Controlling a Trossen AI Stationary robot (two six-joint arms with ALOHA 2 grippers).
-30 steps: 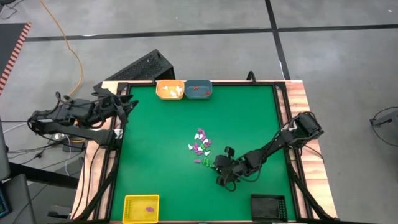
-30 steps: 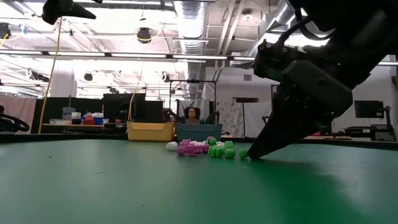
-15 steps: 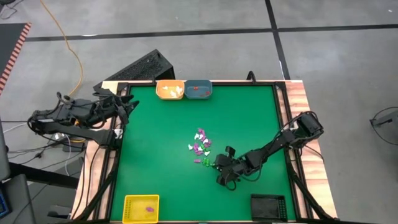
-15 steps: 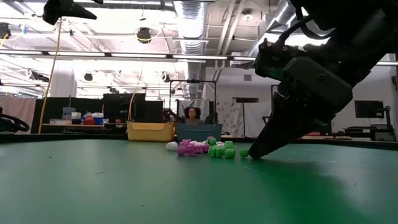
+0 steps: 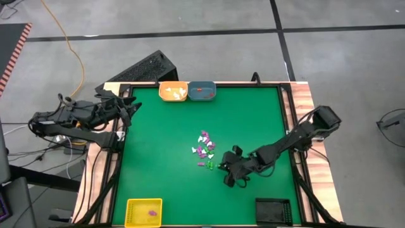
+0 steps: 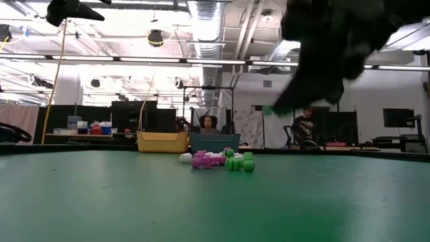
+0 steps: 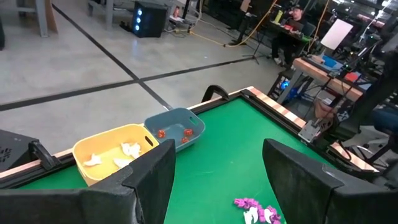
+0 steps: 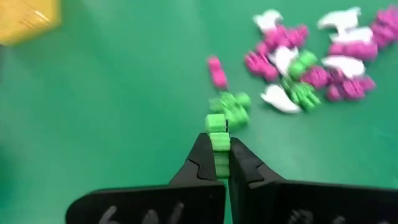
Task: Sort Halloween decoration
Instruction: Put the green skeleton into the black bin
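The Halloween decoration is a small pile of white, purple and green trinkets (image 5: 204, 149) lying mid-table, also seen in the low view as a pile (image 6: 218, 160) and in the right wrist view as a pile (image 8: 311, 68). My right gripper (image 8: 219, 149) hangs just right of and nearer than the pile (image 5: 222, 166), shut on one green trinket (image 8: 217, 127). In the low view it is a blurred dark shape raised off the table (image 6: 279, 106). My left gripper (image 7: 217, 180) stands open and holds nothing, over the table's left edge (image 5: 131, 109). My right gripper pinches the green trinket's rear part (image 8: 219, 145) between its two fingertips; the front part sticks out past the fingers. The fingers slant down from the table's right side. The trinket is lifted clear of the table.
An orange tray (image 5: 173, 91) with white pieces and a blue tray (image 5: 202, 91) with red pieces stand at the far edge. A yellow tray (image 5: 143, 211) sits at the near left and a black tray (image 5: 273, 209) at the near right. People sit in the room behind.
My right gripper has risen from the table beside the pile, most of it in the last half second. The green trinket that lay at its fingertips has gone up with it, clear of the table. The pile has stayed where it was.
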